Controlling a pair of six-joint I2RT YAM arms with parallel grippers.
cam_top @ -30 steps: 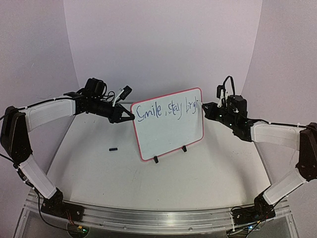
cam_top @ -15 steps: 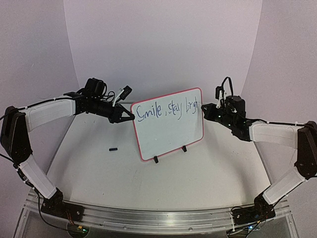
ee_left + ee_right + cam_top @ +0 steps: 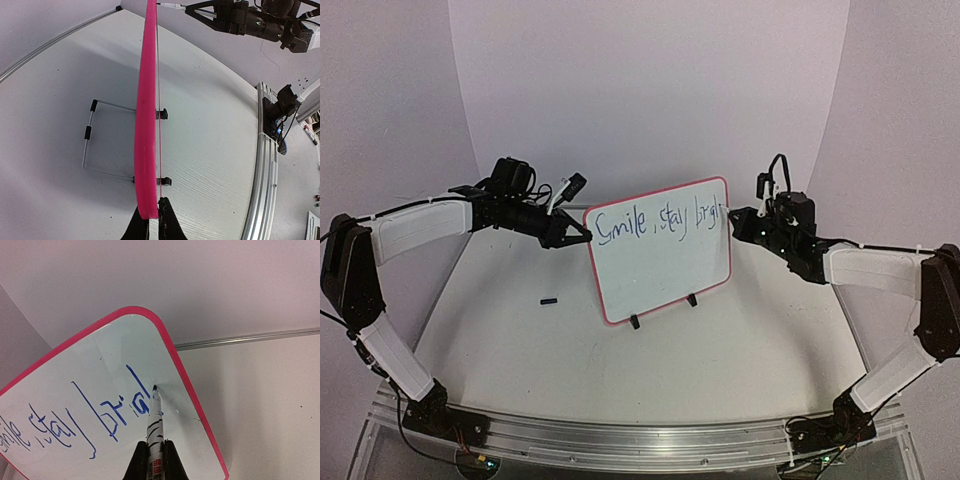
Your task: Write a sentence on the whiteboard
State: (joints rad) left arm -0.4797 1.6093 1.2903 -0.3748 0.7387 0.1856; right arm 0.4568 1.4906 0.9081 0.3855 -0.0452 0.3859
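Both arms reach inward toward the whiteboard, which stands mid-table. The left gripper is clamped on its left frame edge. The right gripper is clamped on a marker. Only the right wrist view shows the marker's tip touching the board at the end of the sentence. Only the left wrist view shows the wire stand behind.

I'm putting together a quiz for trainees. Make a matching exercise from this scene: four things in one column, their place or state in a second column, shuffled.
1 left hand
2 right hand
3 small black piece
4 lettering

A blue, along the top of the whiteboard
B lying on the table, left of the whiteboard
C shut on the marker
D shut on the whiteboard's edge

Pairs: 1-D, 2-C, 3-B, 4-A
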